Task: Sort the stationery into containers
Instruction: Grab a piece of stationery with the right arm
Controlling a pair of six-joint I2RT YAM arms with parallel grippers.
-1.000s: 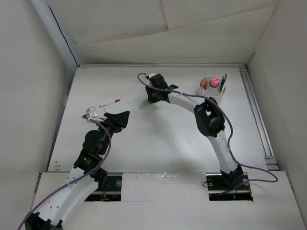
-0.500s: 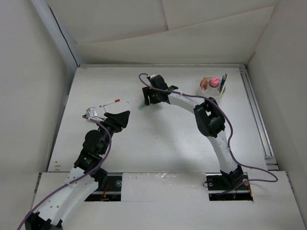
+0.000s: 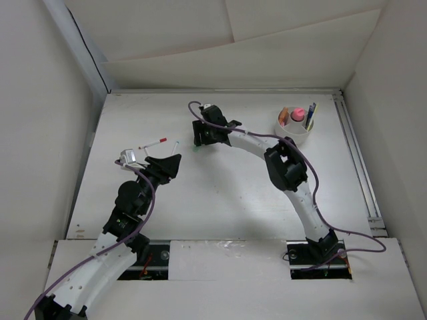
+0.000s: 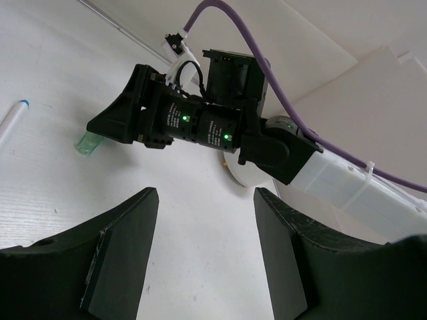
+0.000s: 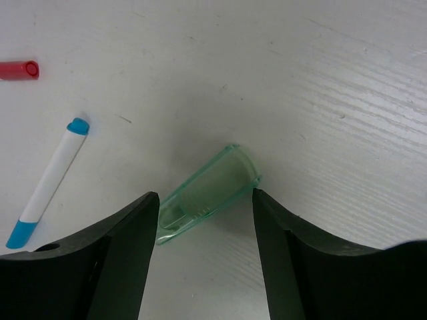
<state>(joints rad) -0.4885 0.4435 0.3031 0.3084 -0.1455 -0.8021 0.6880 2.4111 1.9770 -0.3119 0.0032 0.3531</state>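
The whole table is seen from above and behind the arm bases. The left wrist view is aimed low across it at the right arm. The right wrist view is pointed down, close over a green translucent piece, shared by both wrist views.

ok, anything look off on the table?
Nothing spilled or damaged. The green piece lies on its side under the open right gripper, not gripped. A blue-tipped pen and a red-tipped pen lie loose nearby. The cup stands upright.
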